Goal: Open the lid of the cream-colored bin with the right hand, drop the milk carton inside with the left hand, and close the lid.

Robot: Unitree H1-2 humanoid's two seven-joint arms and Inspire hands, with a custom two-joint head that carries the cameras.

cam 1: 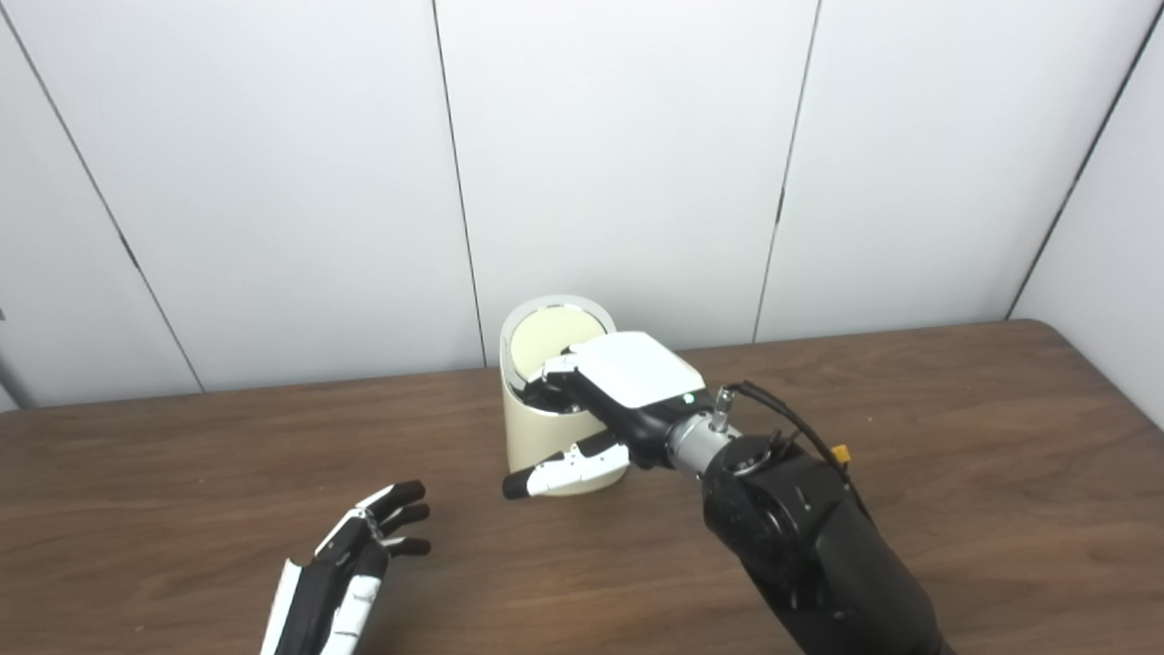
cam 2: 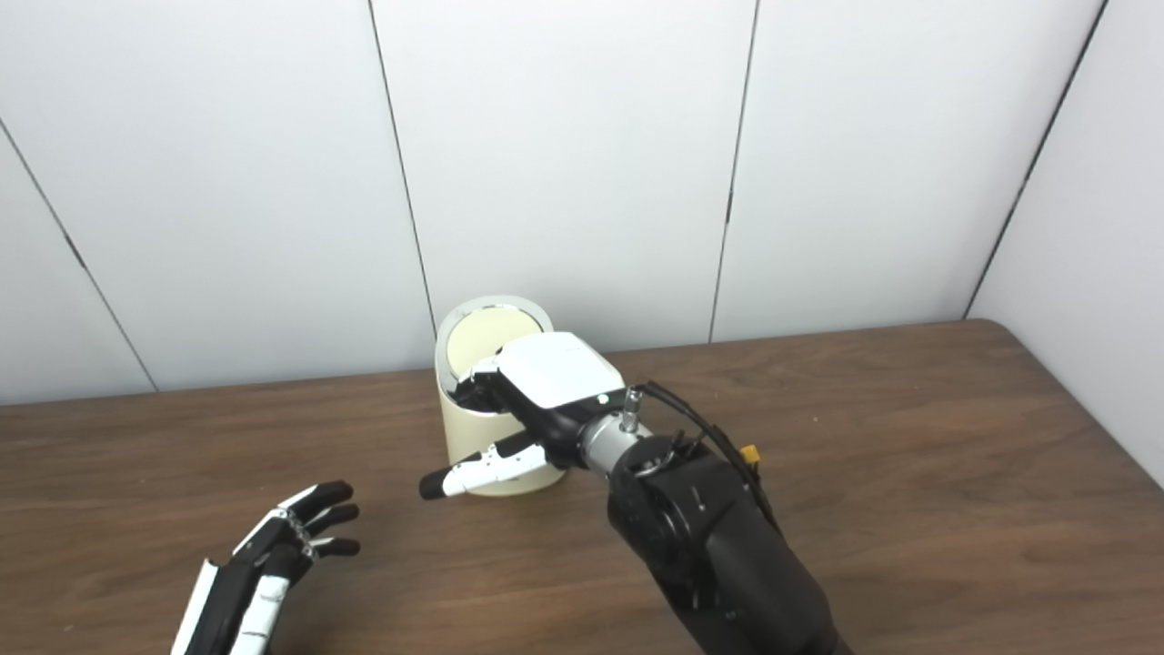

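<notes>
The cream-colored bin (cam 1: 546,446) stands at the back middle of the table. Its round chrome-rimmed lid (cam 1: 555,332) is tilted up, leaving a dark gap at the front of the opening. My right hand (cam 1: 618,382) lies palm down over the bin's front rim. Its fingertips (cam 1: 556,367) reach into the gap under the lid, and its thumb (cam 1: 564,473) sticks out to the left across the bin's wall, gripping nothing. My left hand (cam 1: 350,569) rests low at the front left with fingers spread, holding nothing. No milk carton is in sight.
The brown wooden table (cam 1: 955,473) runs to a rounded corner at the far right. White wall panels (cam 1: 637,164) stand right behind the bin. My right forearm (cam 1: 809,546) crosses the table's front middle.
</notes>
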